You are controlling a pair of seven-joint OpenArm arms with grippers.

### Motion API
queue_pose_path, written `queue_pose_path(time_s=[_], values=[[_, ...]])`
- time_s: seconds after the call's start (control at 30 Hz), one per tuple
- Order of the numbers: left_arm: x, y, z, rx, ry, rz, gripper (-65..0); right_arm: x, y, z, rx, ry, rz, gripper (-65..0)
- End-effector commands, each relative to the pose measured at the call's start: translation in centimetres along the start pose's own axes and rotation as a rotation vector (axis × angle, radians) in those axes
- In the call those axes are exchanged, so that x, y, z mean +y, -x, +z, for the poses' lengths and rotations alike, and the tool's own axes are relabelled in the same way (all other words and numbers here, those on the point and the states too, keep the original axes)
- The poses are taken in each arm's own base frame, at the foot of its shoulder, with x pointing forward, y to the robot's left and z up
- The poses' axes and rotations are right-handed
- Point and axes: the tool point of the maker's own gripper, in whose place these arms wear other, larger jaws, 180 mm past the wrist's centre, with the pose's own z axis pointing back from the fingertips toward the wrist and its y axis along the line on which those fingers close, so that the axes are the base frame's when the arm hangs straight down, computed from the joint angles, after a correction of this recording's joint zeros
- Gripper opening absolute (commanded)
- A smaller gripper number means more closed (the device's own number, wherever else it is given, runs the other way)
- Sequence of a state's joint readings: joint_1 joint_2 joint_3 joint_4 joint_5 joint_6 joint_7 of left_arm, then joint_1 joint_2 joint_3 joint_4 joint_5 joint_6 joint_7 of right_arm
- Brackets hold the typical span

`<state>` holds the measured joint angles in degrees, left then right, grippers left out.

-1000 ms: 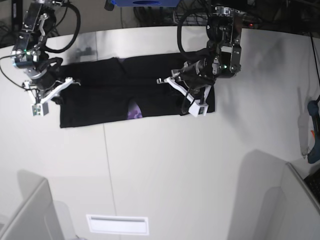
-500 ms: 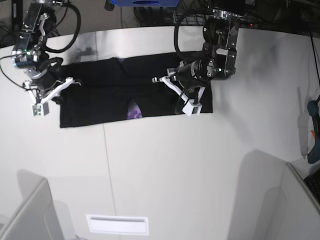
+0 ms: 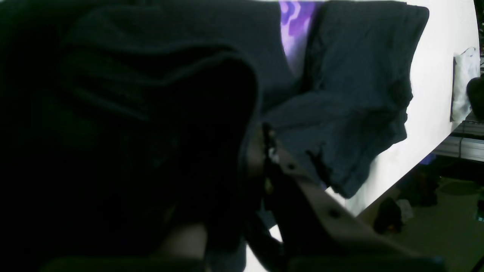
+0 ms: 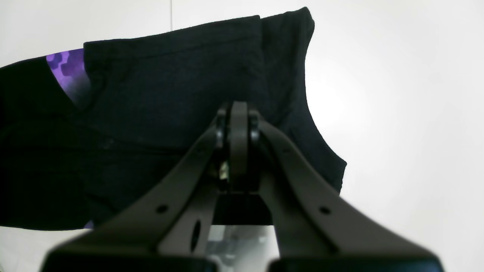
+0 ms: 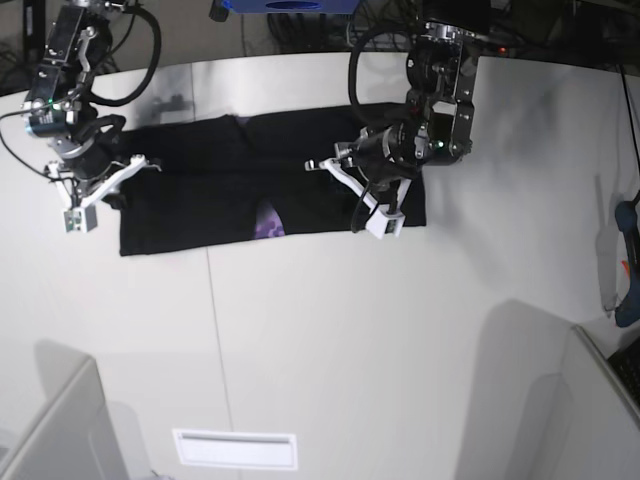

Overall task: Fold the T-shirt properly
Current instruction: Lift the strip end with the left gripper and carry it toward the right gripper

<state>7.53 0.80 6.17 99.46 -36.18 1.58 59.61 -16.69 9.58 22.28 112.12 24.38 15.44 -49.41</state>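
Black T-shirt (image 5: 200, 190) folded into a band along the table's (image 5: 330, 340) far edge. Left gripper (image 5: 362, 195) pinching raised cloth; right gripper (image 4: 234, 124) pressed together, empty, over the opposite end

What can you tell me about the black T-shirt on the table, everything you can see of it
The T-shirt is black cloth, folded into a long band lying flat across the far part of the white table. A patch of purple print peeks out at a gap near the middle of its near edge. The left gripper is shut on a raised fold at one end; the right gripper is shut at the other end.
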Motion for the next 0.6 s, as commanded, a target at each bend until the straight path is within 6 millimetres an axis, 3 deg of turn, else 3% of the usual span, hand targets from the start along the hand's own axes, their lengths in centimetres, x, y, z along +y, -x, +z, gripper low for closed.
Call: queue_pose_path(time_s=[0.0,0.57], values=[[-1.4,-1.2,0.1,-0.036,0.039,-0.004,-65.0,-0.2,-1.6,0.3,-0.053,0.002,0.008,-65.0],[-1.5,-0.2,0.1,0.025,0.043,-0.004,-65.0,-0.1,-1.6,0.3,-0.052,0.0,0.009,-65.0]])
